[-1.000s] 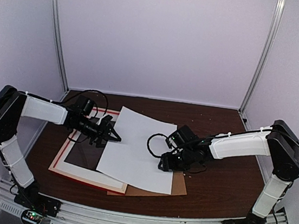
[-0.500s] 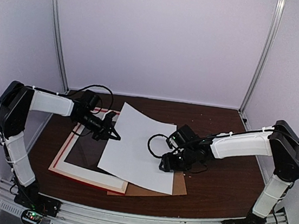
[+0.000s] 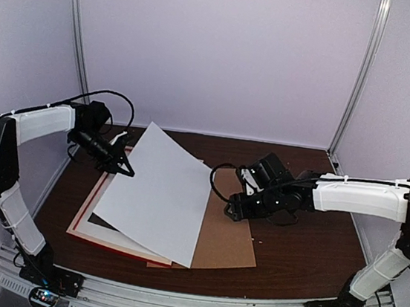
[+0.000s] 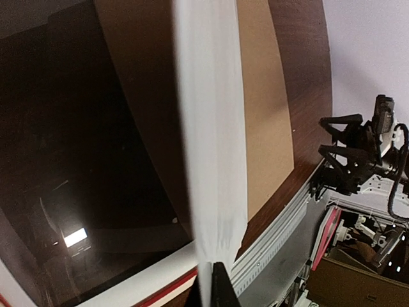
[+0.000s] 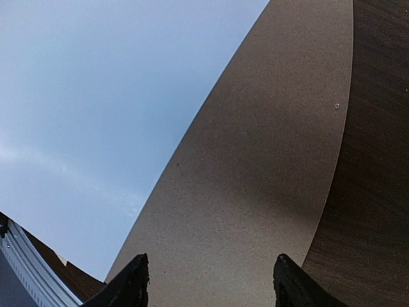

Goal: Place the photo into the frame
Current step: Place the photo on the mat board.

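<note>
Left gripper (image 3: 126, 170) is clamped tight on the left edge of the photo (image 3: 159, 193), and the sheet is up off the table (image 3: 299, 240). It is tilted, with its plain white back facing the overhead camera. It hangs over the left-centre of the table, and its near corner dips toward the front edge. Whether that corner touches anything cannot be told.

Under it lies the frame (image 3: 115, 241), flat at the front-left of the table, with red showing along its near and left sides. Just to the right is the brown backing board (image 3: 228, 239), also flat and partly covered by the photo.

Right gripper (image 3: 229, 212) hovers over the board's right edge. Its fingers (image 5: 134, 281) are spread apart with nothing between them, clear of the photo's right edge.
</note>
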